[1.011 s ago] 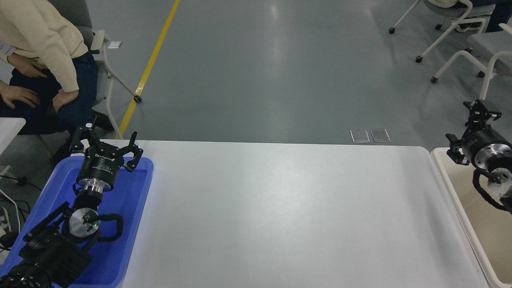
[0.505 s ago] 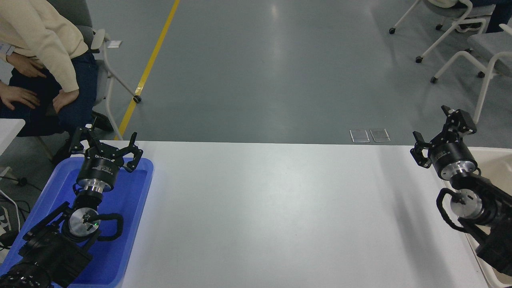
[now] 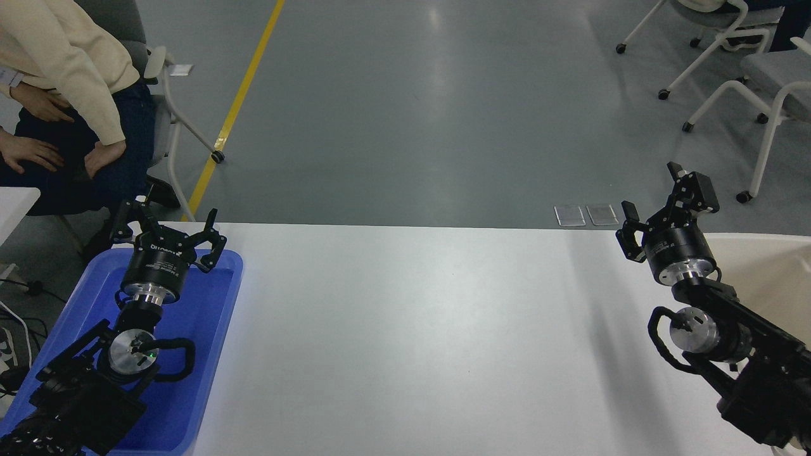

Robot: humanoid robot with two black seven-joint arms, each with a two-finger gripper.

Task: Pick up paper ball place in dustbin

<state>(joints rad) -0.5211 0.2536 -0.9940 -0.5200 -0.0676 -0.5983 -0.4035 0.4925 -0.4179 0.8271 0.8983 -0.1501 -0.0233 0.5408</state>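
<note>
Right gripper (image 3: 662, 206) empty, fingers spread wide, near the table's (image 3: 412, 329) far right edge; no paper ball in view.

Risk: with no target visible, any reach closes on nothing. The dustbin (image 3: 760, 266) is cut off at right and partly hidden by the arm, its interior unverifiable. Left gripper (image 3: 168, 231), spread open, sits parked over the blue tray (image 3: 215, 316).

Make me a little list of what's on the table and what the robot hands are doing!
table: white, bare in the middle
blue tray: at the left edge
dustbin: cream, at the right edge
paper ball: not seen
left gripper: open, empty, over the tray
right gripper: open, empty, at the table's far right
person: seated, far left
</note>
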